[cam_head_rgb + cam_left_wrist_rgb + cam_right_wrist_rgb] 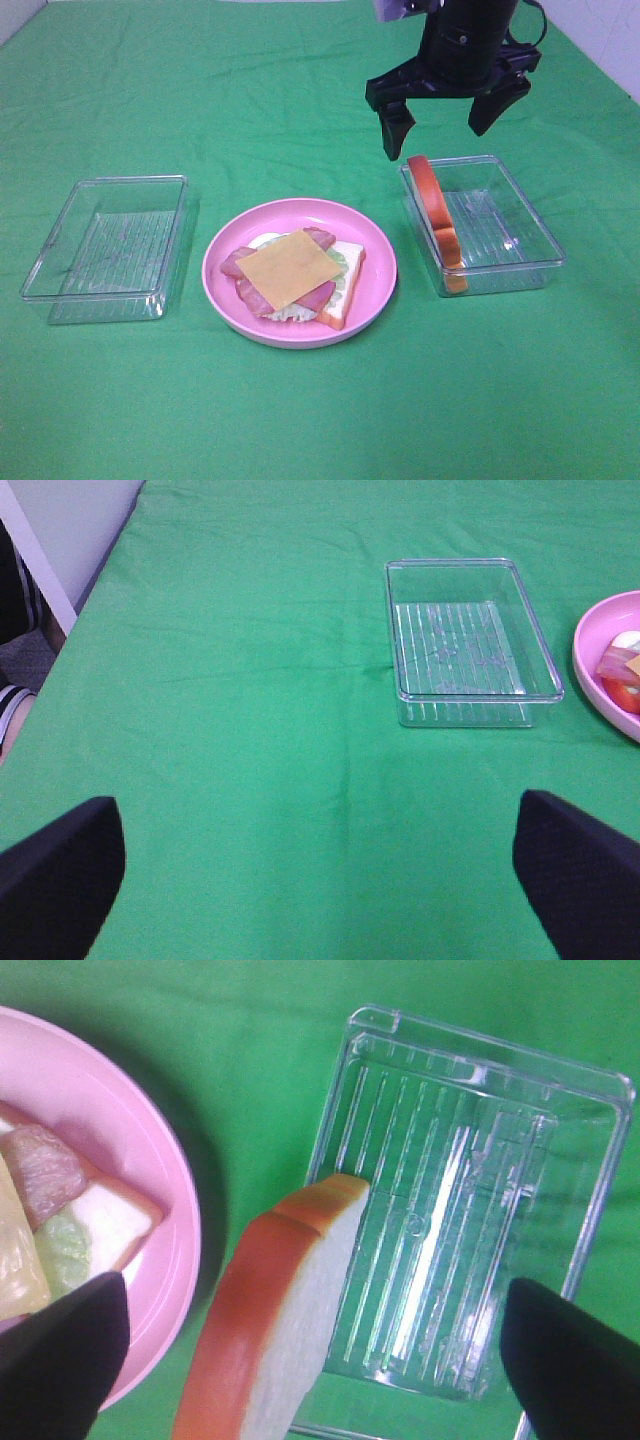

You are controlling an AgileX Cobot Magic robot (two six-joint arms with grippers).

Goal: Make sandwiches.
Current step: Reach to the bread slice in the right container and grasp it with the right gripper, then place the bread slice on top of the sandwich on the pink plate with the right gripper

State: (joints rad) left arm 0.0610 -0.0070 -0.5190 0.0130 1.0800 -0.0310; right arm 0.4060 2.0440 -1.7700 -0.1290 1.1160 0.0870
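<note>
Green cloth over the whole table point(320, 420). Left of frame: empty clear tray point(105, 248); left gripper point(320, 865) shows only in its wrist view, jaws wide apart, holding nothing. Centre: pink plate point(375, 262) with the open sandwich point(293, 274), cheese square point(290, 268) on top. Right: second tray point(482, 222), last bread slice point(436, 215) leaning on edge against its left wall. Right gripper point(442, 118) hovers above it, jaws spread, empty. Step looks like top-slice pickup; next: descend, pinch slice across crust.
</note>
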